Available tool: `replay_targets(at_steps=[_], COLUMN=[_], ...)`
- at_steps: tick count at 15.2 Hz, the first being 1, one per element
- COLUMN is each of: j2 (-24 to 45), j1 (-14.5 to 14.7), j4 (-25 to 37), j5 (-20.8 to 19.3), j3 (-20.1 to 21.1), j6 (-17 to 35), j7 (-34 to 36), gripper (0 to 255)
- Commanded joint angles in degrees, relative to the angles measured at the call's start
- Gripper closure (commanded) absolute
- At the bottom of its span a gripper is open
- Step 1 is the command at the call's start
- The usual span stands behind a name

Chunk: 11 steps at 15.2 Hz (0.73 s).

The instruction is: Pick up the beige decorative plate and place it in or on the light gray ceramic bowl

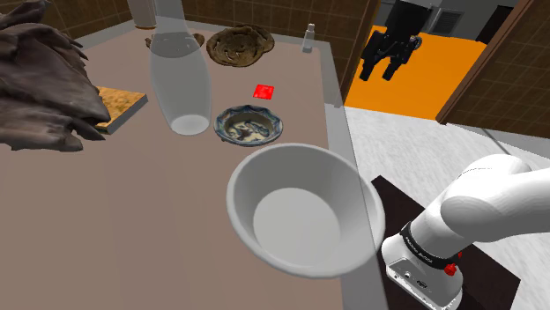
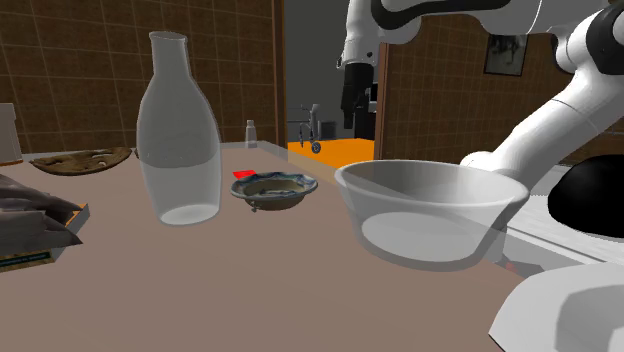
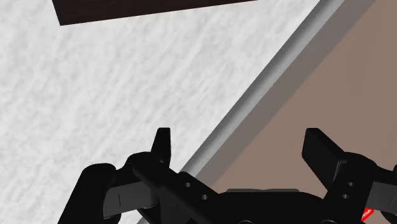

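The beige decorative plate (image 1: 248,124), a small dish with a dark bluish rim, rests on the brown table between a glass carafe and the bowl. The light grey bowl (image 1: 304,211) stands large at the table's near edge. In the second exterior view the plate (image 2: 275,188) lies left of the bowl (image 2: 430,210). My black gripper (image 1: 379,72) hangs high, off the table's right edge in the shoulder view and well apart from the plate. The gripper (image 2: 358,125) is open and holds nothing. In the wrist view the gripper (image 3: 242,149) looks down on the table's edge (image 3: 267,95), fingers (image 3: 162,143) wide apart.
A tall clear carafe (image 1: 181,84) stands just left of the plate. A small red square (image 1: 263,91) lies behind it. Farther back are a brown dish (image 1: 236,44) and a little bottle (image 1: 308,37). A dark crumpled mass (image 1: 40,84) and a tan board (image 1: 119,104) occupy the left.
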Motion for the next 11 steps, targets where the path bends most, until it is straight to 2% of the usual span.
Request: replay_targets(at_steps=[1, 11], j2=[0.00, 6.22], j1=[0.00, 3.08], j4=[0.00, 4.56], j5=[0.00, 5.06], j3=[0.00, 14.74], j6=[0.00, 2.69], j7=[0.00, 17.45], gripper=[0, 0])
